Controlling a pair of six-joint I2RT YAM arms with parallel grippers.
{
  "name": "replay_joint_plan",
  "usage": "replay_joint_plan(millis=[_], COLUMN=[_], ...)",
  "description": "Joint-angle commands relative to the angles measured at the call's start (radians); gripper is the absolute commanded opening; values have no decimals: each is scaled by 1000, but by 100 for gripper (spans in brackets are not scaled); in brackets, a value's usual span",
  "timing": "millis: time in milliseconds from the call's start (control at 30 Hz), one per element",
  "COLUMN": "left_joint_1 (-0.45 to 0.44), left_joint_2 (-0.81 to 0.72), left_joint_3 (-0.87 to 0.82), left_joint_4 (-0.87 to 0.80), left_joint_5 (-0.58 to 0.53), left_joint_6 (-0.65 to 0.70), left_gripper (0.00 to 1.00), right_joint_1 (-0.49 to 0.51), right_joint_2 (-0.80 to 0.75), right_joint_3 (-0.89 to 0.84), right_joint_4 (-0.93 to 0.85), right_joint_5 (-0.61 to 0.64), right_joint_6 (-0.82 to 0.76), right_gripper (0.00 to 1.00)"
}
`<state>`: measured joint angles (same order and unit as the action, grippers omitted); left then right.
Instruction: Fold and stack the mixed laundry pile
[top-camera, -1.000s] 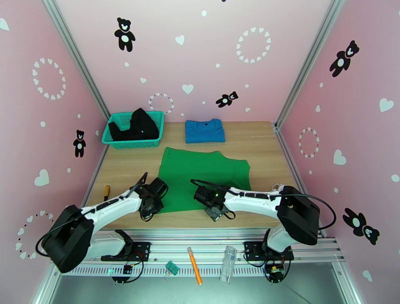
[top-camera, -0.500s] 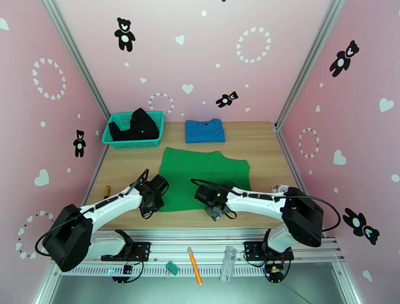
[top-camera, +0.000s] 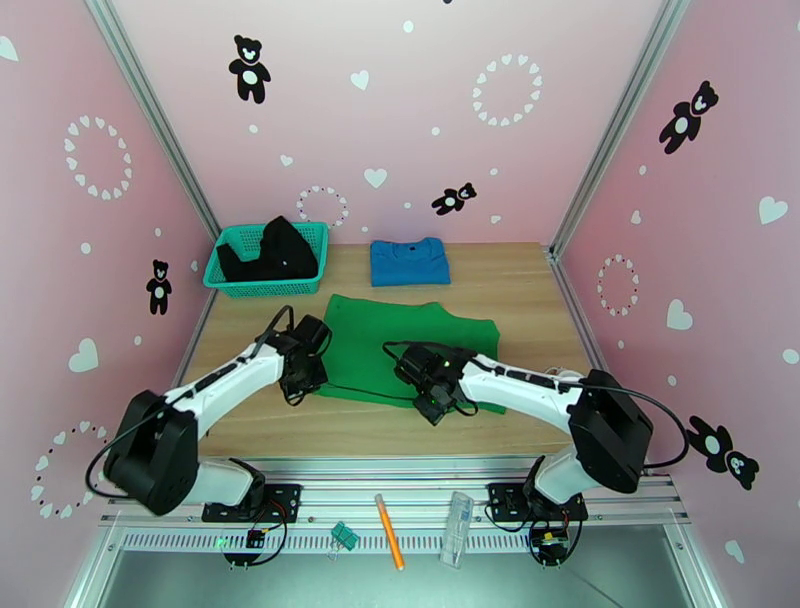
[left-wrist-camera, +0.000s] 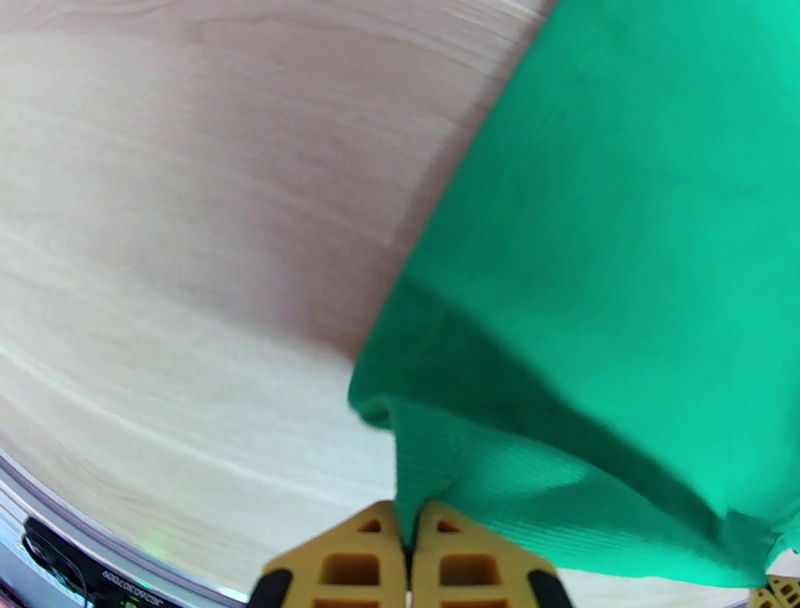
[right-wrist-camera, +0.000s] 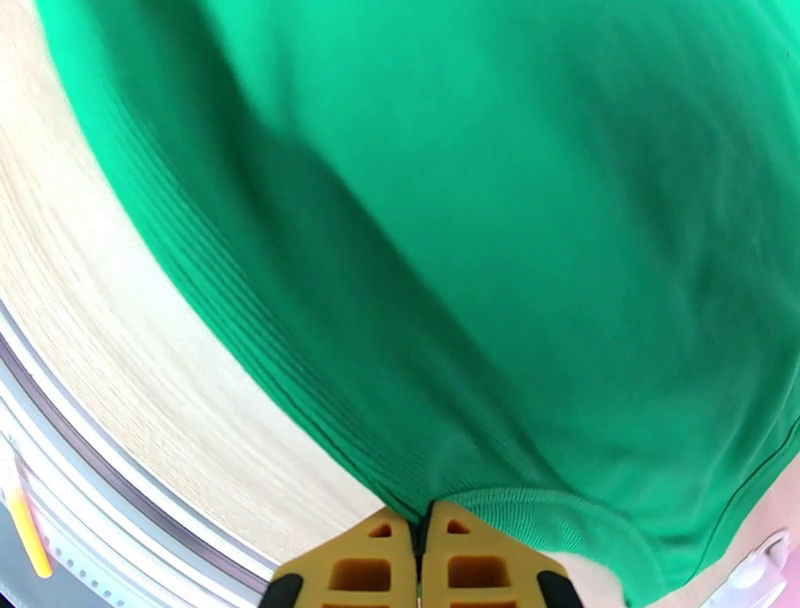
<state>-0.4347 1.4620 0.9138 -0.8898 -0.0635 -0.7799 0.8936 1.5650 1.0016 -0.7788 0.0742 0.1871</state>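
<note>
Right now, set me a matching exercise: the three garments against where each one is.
Things:
1. green garment
2. black garment
3. blue shirt

Places:
A. in the teal basket
B. folded at the far edge of the table
C. near hem pinched by the left gripper and the right gripper

Pairs: 1-C, 2-A, 3-B.

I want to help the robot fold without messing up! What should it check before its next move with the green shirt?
1. Left gripper shut on the green shirt hem: ok.
2. Right gripper shut on the same hem: ok.
3. Hem raised off the table at both grips: ok.
4. Far half lying flat: ok.
5. Folded blue shirt apart from the green one: ok.
6. Black garment folded: not ok, heaped in the teal basket.
</note>
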Motion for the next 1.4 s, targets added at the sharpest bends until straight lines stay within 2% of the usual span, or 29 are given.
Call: replay_joint_plan(millis=[0, 300, 367, 433, 533, 600, 667, 733, 867, 967, 1033, 1133, 1233, 1367], left_joint_1=[16, 39, 44, 52, 69, 83, 93, 101, 103, 102, 102, 96, 83, 65], left_joint_2=[56, 185, 199, 211, 218, 220, 223, 229, 231, 215, 185, 124, 77, 53], left_joint_3=[68, 193, 203, 206, 203, 202, 203, 209, 220, 214, 194, 154, 126, 99], left_joint_4=[8, -12, -17, -19, -18, -18, -18, -18, -6, -11, -14, -21, -42, -56], left_joint_5=[7, -15, -20, -24, -26, -31, -35, -35, -22, -6, 14, 48, 70, 90], left_joint_6=[54, 76, 76, 76, 72, 70, 68, 68, 64, 68, 72, 80, 99, 116], left_gripper=[0, 1, 9, 24, 40, 48, 51, 52, 51, 46, 35, 22, 12, 4], right_joint_1=[-20, -65, -73, -84, -104, -116, -126, -137, -143, -143, -143, -143, -143, -143], right_joint_2=[48, 166, 181, 192, 199, 197, 192, 191, 195, 202, 208, 214, 210, 197], right_joint_3=[61, 126, 133, 140, 150, 155, 157, 160, 162, 158, 157, 160, 161, 163], right_joint_4=[-40, -46, -44, -40, -45, -51, -55, -58, -52, -41, -34, -33, -33, -35], right_joint_5=[-20, -17, -12, -7, 4, 15, 27, 36, 67, 74, 79, 88, 87, 88], right_joint_6=[-74, -117, -118, -120, -120, -117, -108, -91, -47, -5, 26, 63, 91, 114], right_gripper=[0, 0, 0, 0, 0, 0, 0, 6, 14, 20, 28, 33, 33, 30])
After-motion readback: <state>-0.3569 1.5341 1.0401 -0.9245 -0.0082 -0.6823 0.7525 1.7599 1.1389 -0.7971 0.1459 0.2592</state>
